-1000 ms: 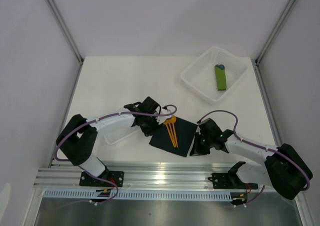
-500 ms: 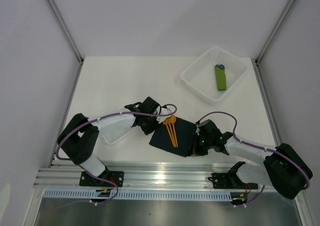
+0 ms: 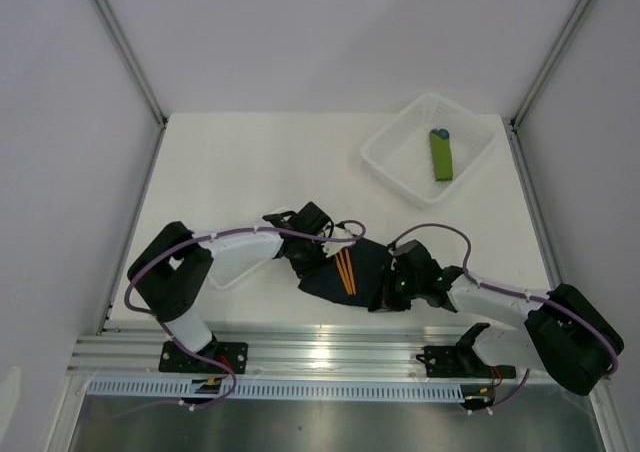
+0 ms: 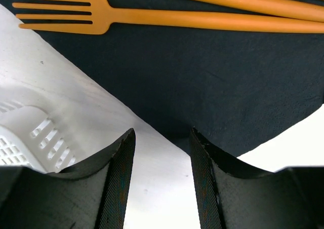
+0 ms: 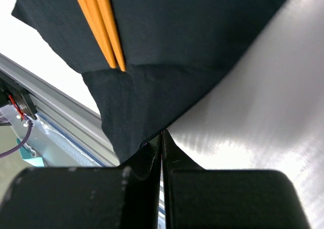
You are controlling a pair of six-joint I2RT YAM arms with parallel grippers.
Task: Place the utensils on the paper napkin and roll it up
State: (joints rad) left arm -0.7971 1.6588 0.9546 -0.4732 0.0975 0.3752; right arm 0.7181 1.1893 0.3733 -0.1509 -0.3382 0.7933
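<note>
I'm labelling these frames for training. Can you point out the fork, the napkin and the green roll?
fork [image 4: 99, 15], left wrist view, base of its tines
napkin [image 4: 212, 77], left wrist view, bare black middle
green roll [image 3: 441, 158], top view, middle of its length

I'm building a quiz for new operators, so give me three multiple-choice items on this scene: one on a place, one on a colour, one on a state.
1. Where does the green bundle lie? A in the white basket; B hanging from a wall; C on the floor.
2. What colour are the utensils? A blue; B orange; C white.
3. How is the right pincer? A wide open; B out of view; C shut on the paper napkin.
Answers: 1 A, it sits inside the far basket. 2 B, they show orange against the black paper. 3 C, the right wrist view shows it pinching a napkin corner.
</note>
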